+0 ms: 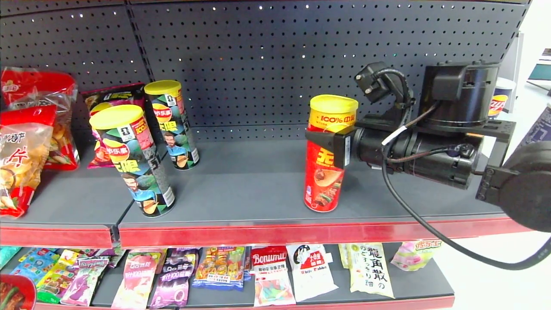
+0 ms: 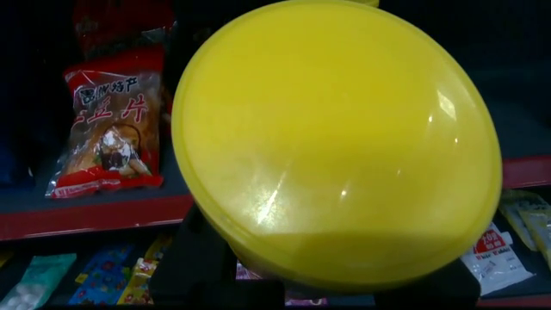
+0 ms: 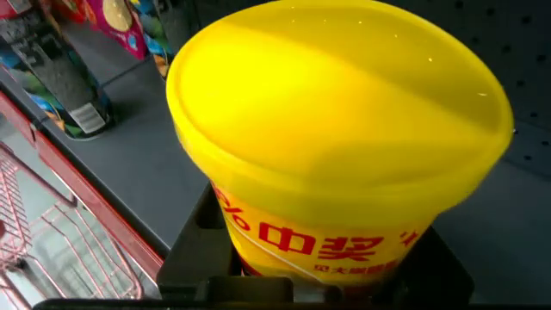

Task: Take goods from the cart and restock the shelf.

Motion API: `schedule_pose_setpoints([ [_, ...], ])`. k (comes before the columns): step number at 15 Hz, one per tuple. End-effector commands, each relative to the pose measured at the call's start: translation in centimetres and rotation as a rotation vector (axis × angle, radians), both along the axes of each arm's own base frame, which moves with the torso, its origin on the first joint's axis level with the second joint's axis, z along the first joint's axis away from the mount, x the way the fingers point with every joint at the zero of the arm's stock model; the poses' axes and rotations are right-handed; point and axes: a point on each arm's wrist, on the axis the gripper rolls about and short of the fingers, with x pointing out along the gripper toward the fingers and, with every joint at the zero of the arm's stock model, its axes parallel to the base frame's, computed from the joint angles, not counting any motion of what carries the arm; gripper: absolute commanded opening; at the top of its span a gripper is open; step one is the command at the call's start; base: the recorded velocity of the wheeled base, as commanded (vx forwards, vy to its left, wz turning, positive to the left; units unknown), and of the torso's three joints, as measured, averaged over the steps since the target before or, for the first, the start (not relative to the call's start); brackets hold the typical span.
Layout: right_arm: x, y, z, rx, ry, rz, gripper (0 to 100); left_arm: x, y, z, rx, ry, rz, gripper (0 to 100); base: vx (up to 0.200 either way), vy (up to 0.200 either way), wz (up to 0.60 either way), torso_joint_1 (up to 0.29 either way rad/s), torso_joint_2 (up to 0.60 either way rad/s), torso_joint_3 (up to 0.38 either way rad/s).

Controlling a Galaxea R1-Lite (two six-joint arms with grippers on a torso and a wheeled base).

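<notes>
We see a red chip can (image 1: pixel 323 172) with a yellow lid standing upright on the grey shelf (image 1: pixel 258 189), right of its middle, our right hand (image 1: pixel 329 143) clamped just under the lid. Our left hand (image 2: pixel 314 288) grips a second can (image 2: pixel 336 138), also yellow-lidded.

The right arm (image 1: pixel 430 155) comes in about level from the right, its wrist turned so the right gripper (image 1: pixel 329 144) points sideways toward the robot's left. Its fingers (image 1: pixel 322 142) clamp a red can (image 1: pixel 323 181) just under the lid (one dark finger crosses the near side). The left gripper (image 2: pixel 314 288) grips a yellow-lidded can (image 2: pixel 336 146) below the lid, with a dark finger on either side.
</notes>
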Motion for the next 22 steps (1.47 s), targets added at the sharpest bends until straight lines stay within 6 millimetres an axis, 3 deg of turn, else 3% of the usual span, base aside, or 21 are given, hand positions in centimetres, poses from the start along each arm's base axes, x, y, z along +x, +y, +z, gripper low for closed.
schedule_pose_setpoints([
  [1, -0.5, 0.0, 0.0, -0.015, -0.008, 0.007, 0, 0.0, 0.0, 0.0, -0.001, -0.004, 0.000, 0, 0.000, 0.000, 0.00, 0.000, 0.00, 0.000],
  [5, -1.5, -0.2, -0.5, -0.041, -0.006, 0.012, 0, 0.0, 0.0, 0.0, -0.001, -0.004, 0.000, 0, 0.000, 0.000, 0.00, 0.000, 0.00, 0.000],
  [22, -1.8, -0.4, -0.9, -0.047, 0.007, 0.005, 0, -0.1, 0.0, -0.1, 0.000, -0.004, -0.003, 0, 0.000, 0.000, 0.00, 0.000, 0.00, 0.000],
])
